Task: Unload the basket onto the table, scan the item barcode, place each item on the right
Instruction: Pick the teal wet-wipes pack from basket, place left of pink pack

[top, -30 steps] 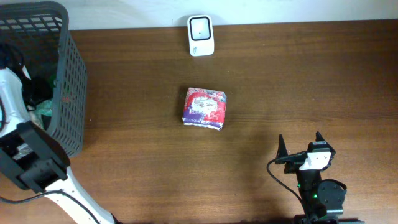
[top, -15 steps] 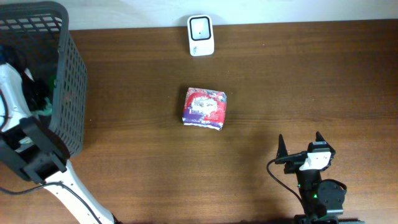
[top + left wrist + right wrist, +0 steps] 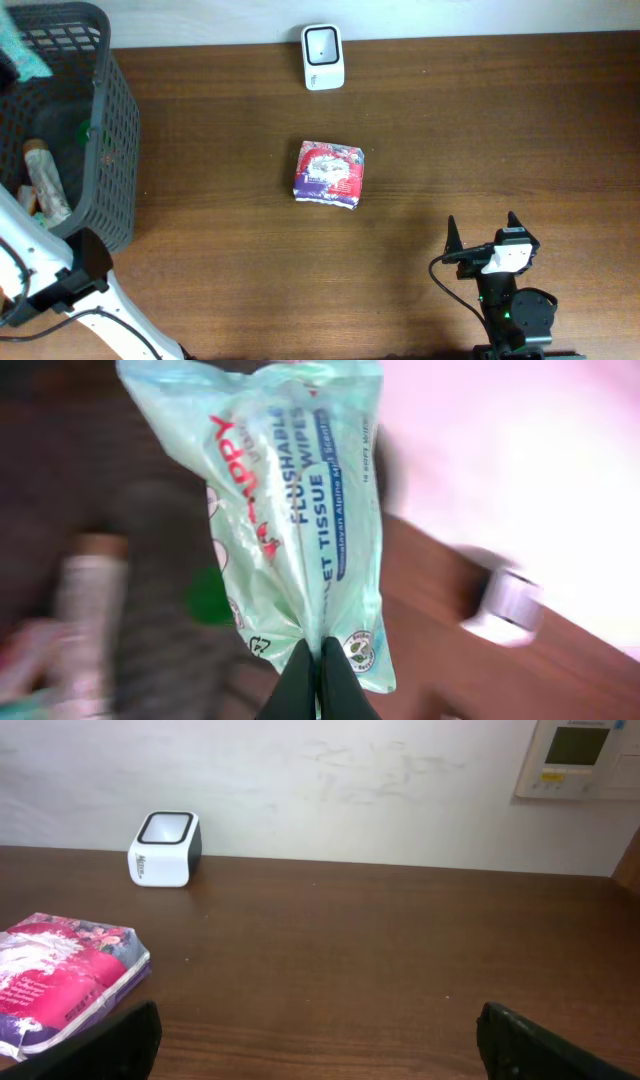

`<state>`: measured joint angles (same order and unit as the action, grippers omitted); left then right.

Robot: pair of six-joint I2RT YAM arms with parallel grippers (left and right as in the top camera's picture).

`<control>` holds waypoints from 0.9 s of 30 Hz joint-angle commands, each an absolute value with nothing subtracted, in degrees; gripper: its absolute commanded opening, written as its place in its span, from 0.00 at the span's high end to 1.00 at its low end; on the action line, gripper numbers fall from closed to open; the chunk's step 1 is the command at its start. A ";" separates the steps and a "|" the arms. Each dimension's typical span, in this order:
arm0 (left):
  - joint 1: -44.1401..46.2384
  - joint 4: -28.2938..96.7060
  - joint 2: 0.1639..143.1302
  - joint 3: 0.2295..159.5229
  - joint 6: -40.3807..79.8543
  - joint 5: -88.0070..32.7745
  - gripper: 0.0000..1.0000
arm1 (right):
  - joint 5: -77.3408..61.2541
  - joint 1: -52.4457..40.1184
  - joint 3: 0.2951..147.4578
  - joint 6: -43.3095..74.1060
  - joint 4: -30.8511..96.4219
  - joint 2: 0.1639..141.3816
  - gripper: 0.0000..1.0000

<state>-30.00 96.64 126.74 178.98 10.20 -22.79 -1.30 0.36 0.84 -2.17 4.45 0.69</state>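
My left gripper (image 3: 318, 678) has its jaws pinched right together on the bottom seam of a pale green plastic pack of flushable wipes (image 3: 300, 510). The pack stretches away from the fingertips and fills the middle of the left wrist view. From overhead I only catch it as a blurred teal shape (image 3: 22, 45) over the far rim of the dark grey mesh basket (image 3: 112, 150), and I can't pick out the gripper itself there. Past the pack, off to the right of my left fingers, a blurred white shape is the small white box-shaped barcode scanner (image 3: 510, 605). It stands well apart from the pack.

My right gripper (image 3: 482, 230) sits low over the brown wooden table (image 3: 520, 120) with its jaws spread wide and nothing between them. Its two dark fingers (image 3: 120, 1042) frame the lower corners of the right wrist view. Ahead of it and to its left lies a pink and purple soft plastic packet (image 3: 62, 975), flat on the wood, near but not touching. Farther ahead on the same side the scanner (image 3: 165, 848) stands against the white wall.
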 commanded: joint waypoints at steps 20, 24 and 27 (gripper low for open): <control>19.11 79.90 124.75 114.28 3.36 -5.98 1.00 | -0.80 0.05 0.32 -2.57 4.51 0.30 0.01; 19.77 72.01 124.75 105.84 3.40 -10.94 1.00 | -0.80 0.05 0.32 -2.57 4.51 0.30 0.01; 19.77 71.40 124.75 105.78 3.40 -16.10 0.84 | -0.80 0.05 0.32 -2.57 4.51 0.30 0.01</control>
<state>19.75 72.29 125.84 106.15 4.21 -9.89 -1.30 0.36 0.84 -2.20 4.45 0.69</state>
